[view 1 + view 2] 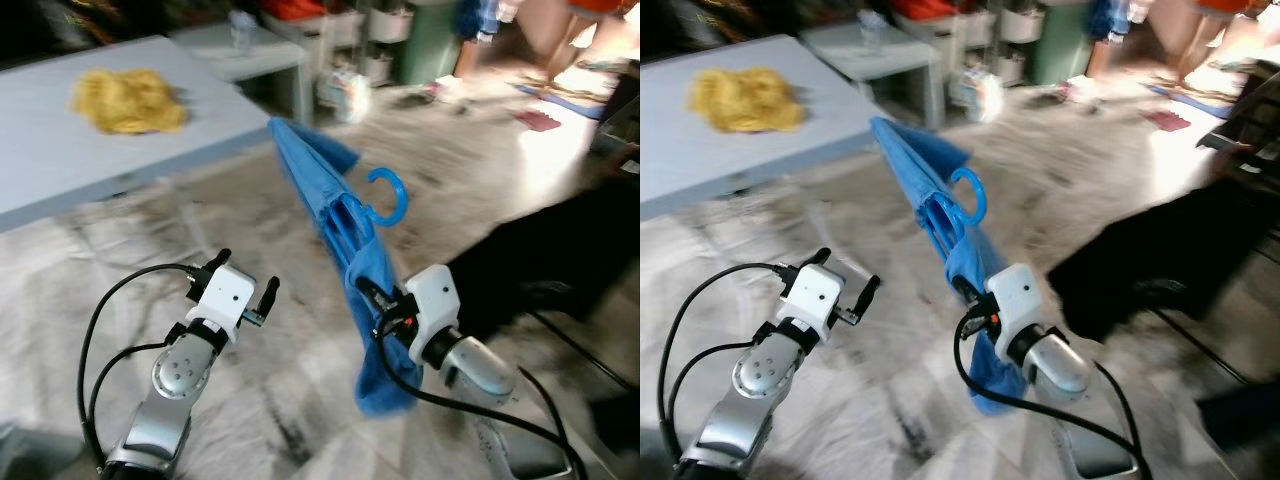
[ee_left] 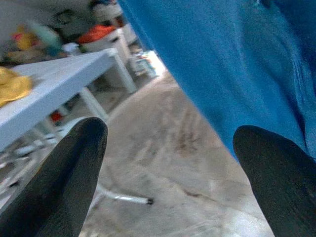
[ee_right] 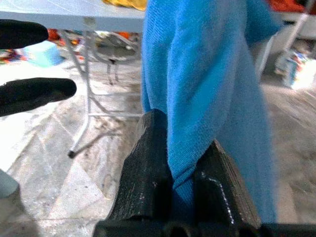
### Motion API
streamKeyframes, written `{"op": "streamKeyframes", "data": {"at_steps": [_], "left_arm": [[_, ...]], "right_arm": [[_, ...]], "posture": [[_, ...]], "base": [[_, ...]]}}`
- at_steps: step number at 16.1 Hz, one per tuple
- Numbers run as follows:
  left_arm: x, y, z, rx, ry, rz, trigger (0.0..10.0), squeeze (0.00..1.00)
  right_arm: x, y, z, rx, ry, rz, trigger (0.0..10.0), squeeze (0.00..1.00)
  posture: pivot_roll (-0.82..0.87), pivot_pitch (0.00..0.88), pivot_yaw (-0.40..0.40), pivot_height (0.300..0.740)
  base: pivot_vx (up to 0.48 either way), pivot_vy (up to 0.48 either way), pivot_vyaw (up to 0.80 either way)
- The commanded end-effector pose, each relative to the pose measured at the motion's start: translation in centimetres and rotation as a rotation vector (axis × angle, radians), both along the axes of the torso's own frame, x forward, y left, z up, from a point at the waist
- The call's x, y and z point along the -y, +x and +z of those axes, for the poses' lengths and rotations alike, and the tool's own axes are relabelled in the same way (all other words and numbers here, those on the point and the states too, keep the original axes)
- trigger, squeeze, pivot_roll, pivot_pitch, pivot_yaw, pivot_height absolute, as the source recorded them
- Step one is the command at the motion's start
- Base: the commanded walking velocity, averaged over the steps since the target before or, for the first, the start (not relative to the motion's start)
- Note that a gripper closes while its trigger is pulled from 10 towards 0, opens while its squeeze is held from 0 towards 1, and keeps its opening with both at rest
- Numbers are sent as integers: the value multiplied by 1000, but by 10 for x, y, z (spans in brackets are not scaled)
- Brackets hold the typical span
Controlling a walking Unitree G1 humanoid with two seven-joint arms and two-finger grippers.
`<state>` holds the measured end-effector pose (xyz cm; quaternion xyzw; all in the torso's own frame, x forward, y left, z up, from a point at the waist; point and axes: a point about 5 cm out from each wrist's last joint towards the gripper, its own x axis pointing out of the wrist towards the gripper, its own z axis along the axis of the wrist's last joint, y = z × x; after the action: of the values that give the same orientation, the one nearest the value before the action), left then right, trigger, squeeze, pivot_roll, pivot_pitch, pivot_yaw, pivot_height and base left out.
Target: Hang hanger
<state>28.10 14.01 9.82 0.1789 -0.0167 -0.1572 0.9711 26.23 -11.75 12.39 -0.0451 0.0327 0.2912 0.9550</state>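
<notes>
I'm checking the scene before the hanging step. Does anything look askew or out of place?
The blue garment on its blue hanger is held tilted, not hanging straight: the right tool is shut on bunched cloth, not the hook. A crumpled yellow cloth sits on the grey table. The left tool is open.

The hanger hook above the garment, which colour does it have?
The hanger hook is blue, like the blue garment it carries; clearest in the left eye view.
</notes>
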Motion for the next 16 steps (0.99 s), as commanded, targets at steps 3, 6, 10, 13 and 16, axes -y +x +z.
{"op": "streamKeyframes", "data": {"at_steps": [3, 6, 10, 13, 16], "left_arm": [[0, 4, 1, 8, 3, 9, 10000, 0], [0, 6, -2, -3, -7, 40, 10000, 0], [1, 11, -3, -9, -45, 81, 10000, 0], [8, 17, -3, -16, -93, 83, 10000, 0], [20, 21, -3, -8, -124, 51, 10000, 0]], "right_arm": [[-4, -1, 14, 33, 27, 54, 10000, 0], [-8, -9, 15, -6, 36, 129, 10000, 0], [-11, -25, 25, -81, 97, 268, 10000, 0], [-10, -35, 35, -117, 137, 345, 10000, 0], [-12, -39, 45, -131, 148, 399, 10000, 0]], "posture": [[-51, 43, -17, 740], [-57, 44, -15, 740], [-64, 47, -12, 740], [-79, 47, -9, 740], [-98, 43, -6, 740]], "base": [[0, 0, 800], [0, 0, 533], [0, 0, 0], [0, 0, 0], [0, 0, 0]]}}
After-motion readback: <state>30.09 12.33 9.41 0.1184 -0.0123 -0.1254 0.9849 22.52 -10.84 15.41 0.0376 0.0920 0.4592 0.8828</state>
